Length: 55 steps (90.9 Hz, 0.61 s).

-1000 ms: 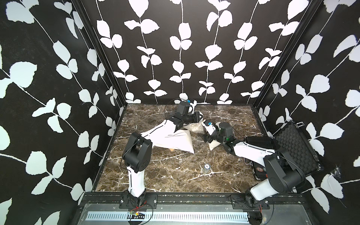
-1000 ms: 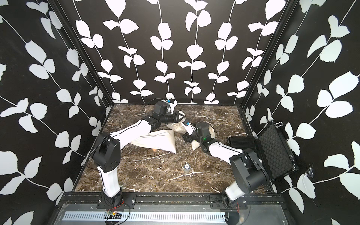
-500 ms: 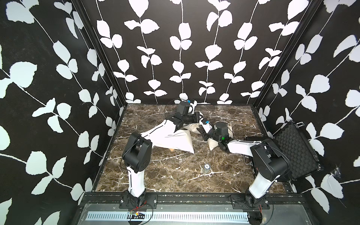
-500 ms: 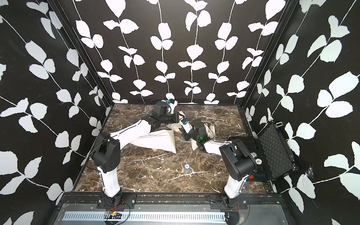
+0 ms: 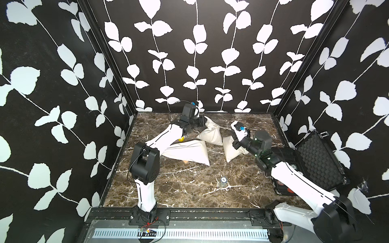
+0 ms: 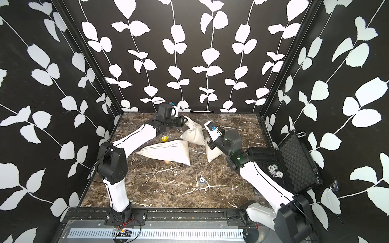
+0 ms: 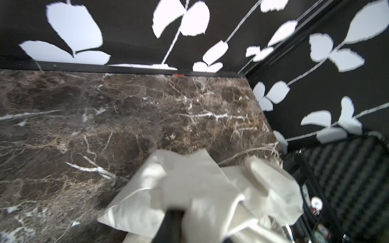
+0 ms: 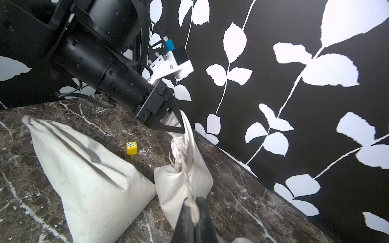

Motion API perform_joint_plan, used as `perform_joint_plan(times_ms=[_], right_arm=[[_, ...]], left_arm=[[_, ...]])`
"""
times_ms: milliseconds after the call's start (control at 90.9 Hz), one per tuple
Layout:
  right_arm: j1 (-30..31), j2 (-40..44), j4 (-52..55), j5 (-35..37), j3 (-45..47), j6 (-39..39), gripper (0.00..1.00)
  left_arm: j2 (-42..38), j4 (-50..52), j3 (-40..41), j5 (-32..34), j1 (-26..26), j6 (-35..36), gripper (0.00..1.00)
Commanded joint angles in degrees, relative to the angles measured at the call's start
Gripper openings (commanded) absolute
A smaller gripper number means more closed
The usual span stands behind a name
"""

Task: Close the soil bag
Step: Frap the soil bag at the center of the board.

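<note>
The soil bag [image 5: 210, 135] [image 6: 193, 134] is a white cloth sack lying at the back of the marble table, its neck gathered tight [image 8: 179, 147]. My left gripper [image 5: 202, 124] [image 6: 184, 122] [image 8: 182, 130] is at the bag's top flap. Cloth lies between its jaws and hides all but one finger [image 7: 172, 223], so I cannot tell whether they pinch it. My right gripper [image 8: 193, 208] [image 5: 235, 145] [image 6: 209, 145] is shut on the bag's drawstring [image 8: 187, 181]. The cord runs taut from the neck to its fingertips.
A larger white sack [image 5: 189, 153] [image 8: 88, 178] lies in front of the soil bag. A smaller one [image 5: 231, 154] sits under my right gripper. A yellow die [image 5: 181, 139] [image 8: 131, 148] rests behind the larger sack. An open black case [image 5: 311, 164] with chips stands at the right. A small clear item [image 5: 223, 181] lies mid-table.
My right gripper shut on the drawstring near the bag's neck, then rose, pulling the cord taut. The left arm stayed at the bag's top.
</note>
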State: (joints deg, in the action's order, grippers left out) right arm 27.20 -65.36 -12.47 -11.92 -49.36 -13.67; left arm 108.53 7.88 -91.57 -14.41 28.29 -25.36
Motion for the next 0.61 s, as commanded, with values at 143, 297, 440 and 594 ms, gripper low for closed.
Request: perform_joint_plan(times_ms=[143, 297, 440, 594], right_arm=[[-0.31, -1.33, 8.39, 2.36, -9.64, 0.51, 0.00], [-0.15, -2.32, 9.50, 0.93, -12.01, 3.26, 0.00], [0.11, -2.36, 12.34, 0.56, -14.46, 4.40, 0.00], [0.63, -1.43, 14.19, -0.12, -14.89, 4.88, 0.00]], left_arm=[[-11.01, -9.07, 9.14, 1.66, -0.13, 9.48, 0.53], [-19.68, -18.73, 19.97, 3.63, 5.35, 23.83, 0.71], [-24.00, -26.41, 26.03, 5.60, 10.95, 33.88, 0.79], [-23.45, -32.01, 27.13, 2.70, 14.24, 38.94, 0.84]])
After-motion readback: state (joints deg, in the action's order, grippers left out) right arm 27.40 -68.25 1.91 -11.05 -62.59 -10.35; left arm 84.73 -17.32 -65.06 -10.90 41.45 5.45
